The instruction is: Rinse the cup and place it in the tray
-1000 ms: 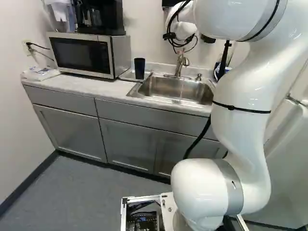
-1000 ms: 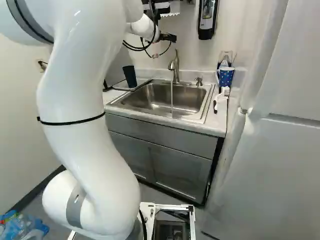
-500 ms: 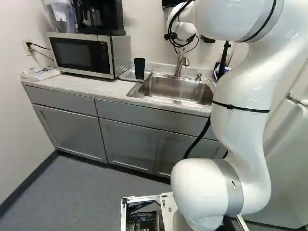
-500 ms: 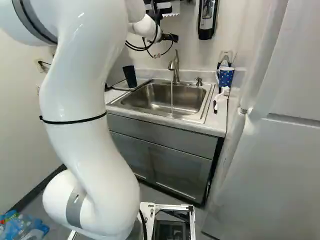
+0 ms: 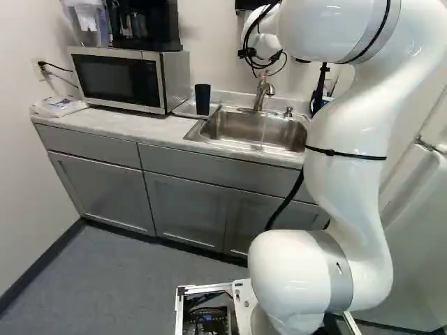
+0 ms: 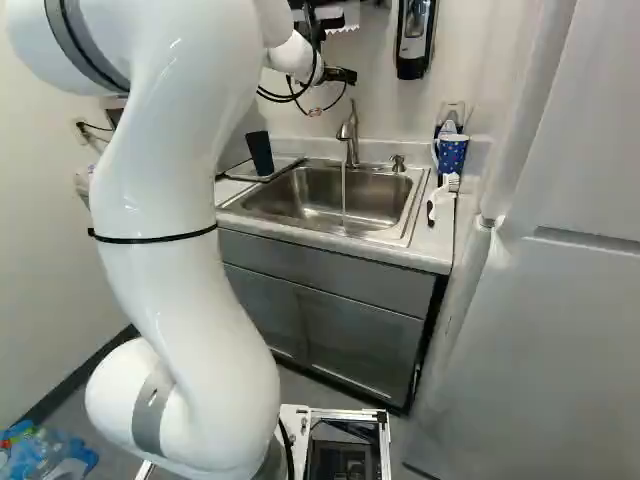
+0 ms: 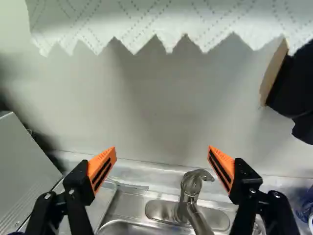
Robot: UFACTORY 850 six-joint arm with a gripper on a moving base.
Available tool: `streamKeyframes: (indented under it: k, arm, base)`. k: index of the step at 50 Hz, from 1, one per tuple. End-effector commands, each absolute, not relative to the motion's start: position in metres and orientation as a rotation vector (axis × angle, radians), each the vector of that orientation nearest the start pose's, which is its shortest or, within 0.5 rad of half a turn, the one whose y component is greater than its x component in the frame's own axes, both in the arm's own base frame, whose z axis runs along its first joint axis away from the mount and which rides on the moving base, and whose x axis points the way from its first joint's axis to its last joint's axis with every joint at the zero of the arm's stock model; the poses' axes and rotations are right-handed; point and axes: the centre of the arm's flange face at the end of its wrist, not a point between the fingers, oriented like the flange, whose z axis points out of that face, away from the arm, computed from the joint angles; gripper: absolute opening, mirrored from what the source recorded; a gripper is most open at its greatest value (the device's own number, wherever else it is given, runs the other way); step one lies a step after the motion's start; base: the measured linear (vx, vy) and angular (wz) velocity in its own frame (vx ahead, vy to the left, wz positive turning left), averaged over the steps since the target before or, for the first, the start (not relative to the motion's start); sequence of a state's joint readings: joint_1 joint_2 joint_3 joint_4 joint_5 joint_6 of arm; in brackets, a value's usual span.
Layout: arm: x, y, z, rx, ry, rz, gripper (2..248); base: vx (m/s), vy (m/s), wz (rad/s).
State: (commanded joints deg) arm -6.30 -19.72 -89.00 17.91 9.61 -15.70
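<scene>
The arm (image 5: 349, 125) runs past the top edge of both base views and, in the right one, hides most of the microwave (image 5: 115, 80). The wrist view cuts off the paper towel (image 7: 161, 19) and sink (image 6: 310, 195).

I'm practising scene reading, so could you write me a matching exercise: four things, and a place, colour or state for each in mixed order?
1. Dark cup
2. Faucet
3. Gripper
4. Mug

A. Open
B. Blue with pale spots
C. On the tray beside the sink
D. Running water

Pairs: 1-C, 2-D, 3-A, 4-B
</scene>
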Motion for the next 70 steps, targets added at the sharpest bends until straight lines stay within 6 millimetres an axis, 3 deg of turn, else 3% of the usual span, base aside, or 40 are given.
streamKeyframes:
  k: [70]
  arm:
    - [0.67,-0.079,0.692,-2.579,0.213,-1.882,247]
  base:
    - [0.0,0.0,0.0]
